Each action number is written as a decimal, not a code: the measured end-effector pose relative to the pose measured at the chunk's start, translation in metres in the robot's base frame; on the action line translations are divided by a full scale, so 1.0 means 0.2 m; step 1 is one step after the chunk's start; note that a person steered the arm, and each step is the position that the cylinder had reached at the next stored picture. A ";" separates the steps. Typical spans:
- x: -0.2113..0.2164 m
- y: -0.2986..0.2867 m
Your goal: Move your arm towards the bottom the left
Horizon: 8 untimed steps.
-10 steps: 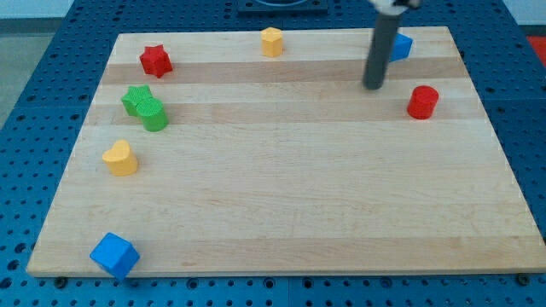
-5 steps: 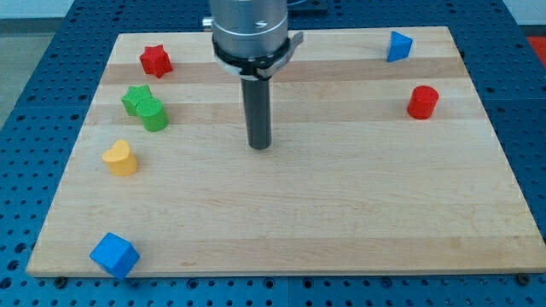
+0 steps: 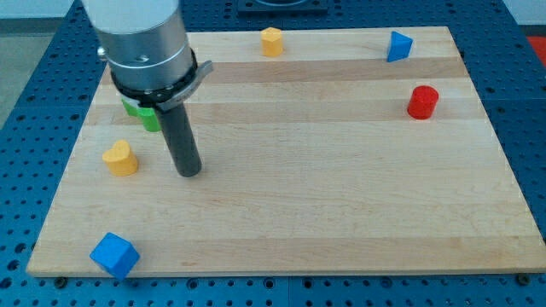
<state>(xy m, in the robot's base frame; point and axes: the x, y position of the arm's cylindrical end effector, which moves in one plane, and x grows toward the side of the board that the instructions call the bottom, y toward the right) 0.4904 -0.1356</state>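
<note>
- The arm ends in a plain dark rod with no jaws or hand, so nothing opens or closes; my tip [image 3: 188, 173] rests bare on the wooden board [image 3: 341, 205], clamped on nothing and touching no block.
- Taking the blue cube [image 3: 114, 254] as the landmark: it sits at the board's bottom-left corner, which is where the task points. The tip stands above it and to the view's right, well apart from it.
- So the goal lies down and to the view's left of the tip, along a diagonal over bare wood.
- The yellow block [image 3: 121, 159] is above the blue cube, just beside the tip on the view's left; by my judgement it sits slightly off that diagonal, though a wide swing left could nudge it.
- The green block [image 3: 145, 112] is higher still above the cube, partly hidden behind the arm's grey body.
- Far from the cube, along the top edge and right side, are a second yellow block [image 3: 271, 41], a blue triangular block [image 3: 397, 46] and a red cylinder [image 3: 422, 101]; none bear on the move.
</note>
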 end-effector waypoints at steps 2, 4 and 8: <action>0.08 -0.18; 0.16 -0.43; 0.33 -0.79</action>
